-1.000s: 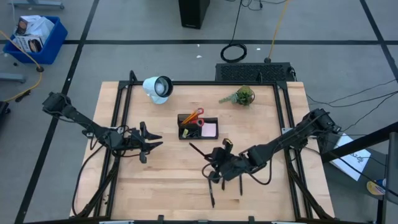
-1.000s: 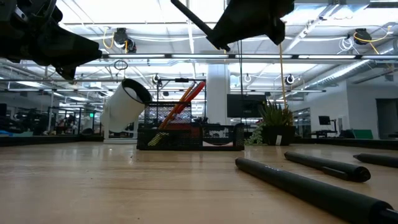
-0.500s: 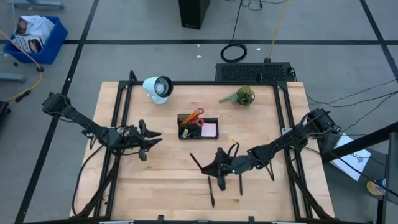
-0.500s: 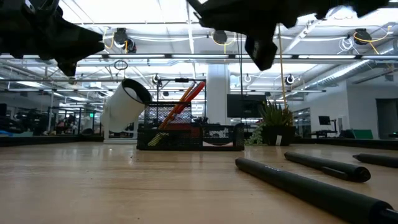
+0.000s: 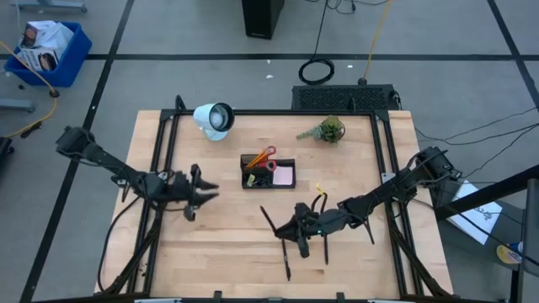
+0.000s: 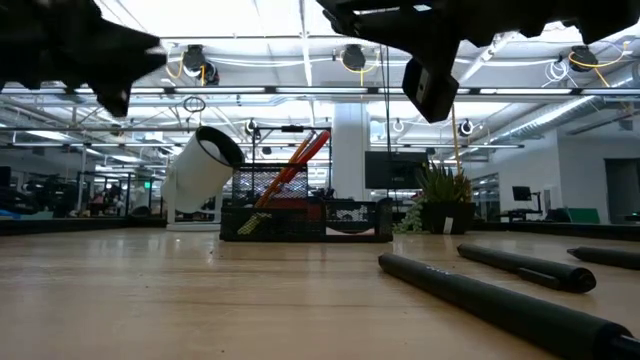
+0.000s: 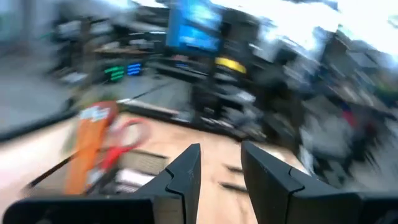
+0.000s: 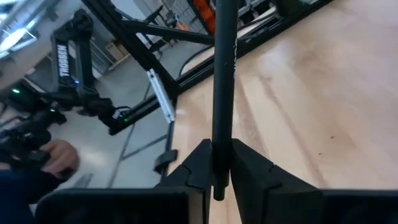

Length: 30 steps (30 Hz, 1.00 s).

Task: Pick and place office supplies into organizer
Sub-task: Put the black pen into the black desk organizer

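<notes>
Pinching a black pen point(image 8: 224, 74) near its end, the right end effector point(image 8: 216, 163) carries it above the tabletop point(image 5: 227, 244) for the organizer point(image 5: 268, 173), while the left end effector point(image 7: 219, 163) waits slightly parted and empty.

Robotics lab, ceiling strip lights point(image 6: 250, 45), monitors point(image 6: 520, 193)

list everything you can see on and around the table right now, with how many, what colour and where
organizer: one, black, table centre, toward the back
scissors: one pair, red handles, standing in the organizer
sticky-note pad: one, pink, in the organizer
held pen: one, black, clamped in the right gripper
loose pens: at least two, black, lying on the table's front part
lamp: one, white, back left of the table
plant: one, green, back right of the table
bin: one, blue, on the floor, left
right gripper: dark, above the front centre
left gripper: dark, slightly open, empty, left of the organizer
</notes>
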Each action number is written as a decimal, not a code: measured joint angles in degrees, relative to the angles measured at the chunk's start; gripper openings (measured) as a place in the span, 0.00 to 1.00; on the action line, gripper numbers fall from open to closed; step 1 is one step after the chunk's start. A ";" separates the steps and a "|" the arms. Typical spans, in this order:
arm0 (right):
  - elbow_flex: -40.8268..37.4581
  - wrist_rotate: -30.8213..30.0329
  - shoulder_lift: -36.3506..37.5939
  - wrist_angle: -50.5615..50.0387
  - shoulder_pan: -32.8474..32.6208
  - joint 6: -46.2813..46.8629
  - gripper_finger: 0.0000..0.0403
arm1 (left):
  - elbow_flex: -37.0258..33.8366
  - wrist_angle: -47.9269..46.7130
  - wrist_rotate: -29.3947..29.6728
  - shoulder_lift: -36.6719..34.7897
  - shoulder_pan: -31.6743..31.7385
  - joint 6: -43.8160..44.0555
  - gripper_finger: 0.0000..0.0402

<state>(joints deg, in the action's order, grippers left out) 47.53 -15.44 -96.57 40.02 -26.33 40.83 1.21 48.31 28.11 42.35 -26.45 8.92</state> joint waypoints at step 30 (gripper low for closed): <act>0.04 3.70 0.00 3.48 2.67 37.45 0.08 | 29.42 -7.02 28.00 36.54 -9.39 -75.21 0.29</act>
<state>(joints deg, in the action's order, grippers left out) 47.57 -11.74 -96.57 43.51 -23.66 78.27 30.63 41.28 56.11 78.89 -35.84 -66.29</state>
